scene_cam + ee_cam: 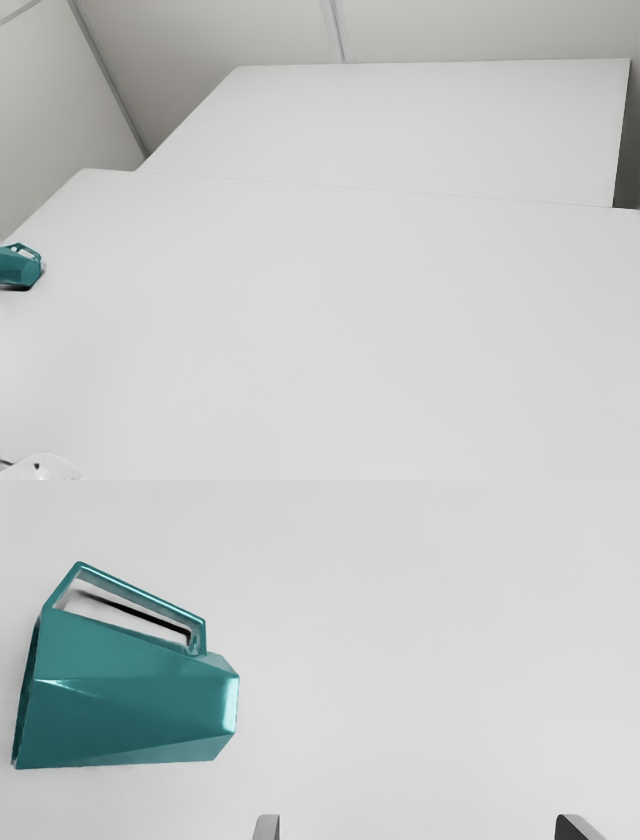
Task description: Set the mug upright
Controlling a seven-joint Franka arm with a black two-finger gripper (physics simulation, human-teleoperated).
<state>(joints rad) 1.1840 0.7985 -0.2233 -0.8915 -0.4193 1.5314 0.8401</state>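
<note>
Mug lies on its side on the table.

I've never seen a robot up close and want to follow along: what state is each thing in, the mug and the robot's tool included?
Teal faceted mug: lying on its side on the table, not upright, not held.
Mug handle: nothing gripping it.
Tool: open, its two fingers well apart, holding nothing.
White table: bearing the tipped mug.
</note>
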